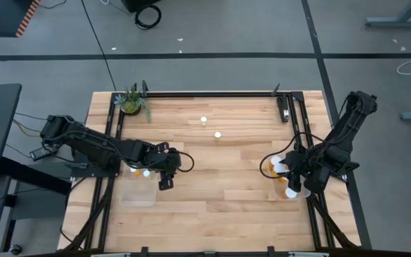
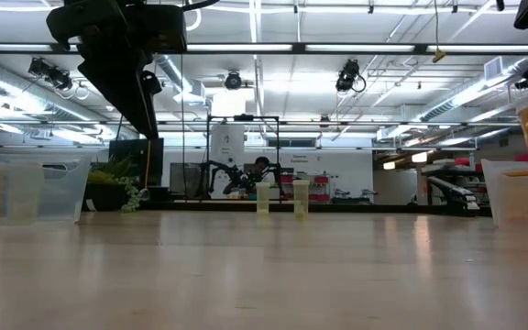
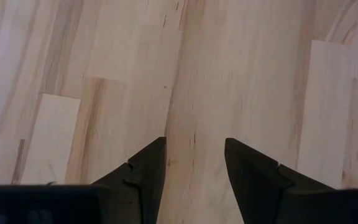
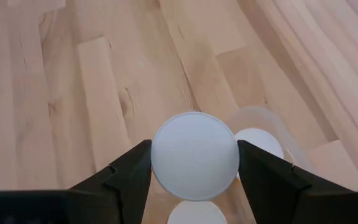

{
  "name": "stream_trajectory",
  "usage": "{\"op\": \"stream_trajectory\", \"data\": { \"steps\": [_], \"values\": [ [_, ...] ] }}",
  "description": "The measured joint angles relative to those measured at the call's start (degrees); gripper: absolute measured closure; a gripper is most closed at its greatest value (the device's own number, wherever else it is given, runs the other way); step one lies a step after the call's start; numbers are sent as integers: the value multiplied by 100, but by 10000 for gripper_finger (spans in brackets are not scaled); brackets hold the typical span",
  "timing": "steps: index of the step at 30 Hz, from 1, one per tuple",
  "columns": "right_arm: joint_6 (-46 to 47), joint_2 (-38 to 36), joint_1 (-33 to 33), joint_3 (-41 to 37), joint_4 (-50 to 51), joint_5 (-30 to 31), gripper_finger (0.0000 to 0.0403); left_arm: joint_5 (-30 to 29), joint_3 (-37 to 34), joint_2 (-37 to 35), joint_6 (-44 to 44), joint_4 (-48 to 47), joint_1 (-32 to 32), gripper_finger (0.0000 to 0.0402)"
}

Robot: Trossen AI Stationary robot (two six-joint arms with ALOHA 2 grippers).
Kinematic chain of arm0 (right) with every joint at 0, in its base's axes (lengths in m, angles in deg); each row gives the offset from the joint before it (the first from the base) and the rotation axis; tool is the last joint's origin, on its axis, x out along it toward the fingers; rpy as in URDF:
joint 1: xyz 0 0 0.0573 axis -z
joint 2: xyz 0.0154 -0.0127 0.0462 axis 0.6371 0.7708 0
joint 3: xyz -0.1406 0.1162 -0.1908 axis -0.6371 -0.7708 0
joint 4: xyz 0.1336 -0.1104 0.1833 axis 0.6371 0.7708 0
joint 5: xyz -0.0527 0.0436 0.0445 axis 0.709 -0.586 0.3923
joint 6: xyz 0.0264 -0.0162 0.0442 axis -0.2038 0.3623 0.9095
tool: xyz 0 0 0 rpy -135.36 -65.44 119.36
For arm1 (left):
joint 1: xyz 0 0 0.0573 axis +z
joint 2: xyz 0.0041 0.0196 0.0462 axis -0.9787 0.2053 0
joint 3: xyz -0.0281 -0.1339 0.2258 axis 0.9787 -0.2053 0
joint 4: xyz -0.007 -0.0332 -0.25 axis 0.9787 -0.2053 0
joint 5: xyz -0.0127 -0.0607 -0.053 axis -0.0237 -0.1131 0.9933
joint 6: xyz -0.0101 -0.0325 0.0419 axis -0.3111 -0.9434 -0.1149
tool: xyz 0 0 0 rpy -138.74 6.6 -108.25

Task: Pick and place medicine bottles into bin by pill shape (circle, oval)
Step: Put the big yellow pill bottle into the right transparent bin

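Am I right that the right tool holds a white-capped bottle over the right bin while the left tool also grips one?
Not quite. The left tool is open and empty, with only bare table between its fingers, as the left wrist view shows. The right tool does hold a white-capped bottle over the right bin.

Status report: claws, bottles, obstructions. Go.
Right claw shut on a bottle over the right bin. Left claw open, empty. Two bottles midtable, nothing blocking.

Bright, even light from ceiling strip lamps [image 2: 273, 46] glares in the low view. The table [image 1: 220, 193] shows soft shadows. Wood beyond the jaws looks slightly soft.
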Motion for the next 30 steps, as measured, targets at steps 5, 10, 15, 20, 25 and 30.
{"op": "stream_trajectory", "data": {
  "steps": [5,10,15,20,25,30],
  "values": [
    [215,29,-117,0,21,1,175,1,0,0,-4,0,-4,230],
    [432,31,-190,0,148,-65,175,2,0,0,-4,-1,-4,230],
    [432,31,-190,0,146,-26,175,2,0,0,-7,0,-2,230],
    [417,31,-190,0,139,247,175,2,0,0,-7,0,-2,230],
    [437,58,-190,-37,83,340,175,2,0,0,-9,0,-2,230],
    [704,84,-194,-305,18,168,175,2,0,0,-7,0,0,230]
  ]
}}
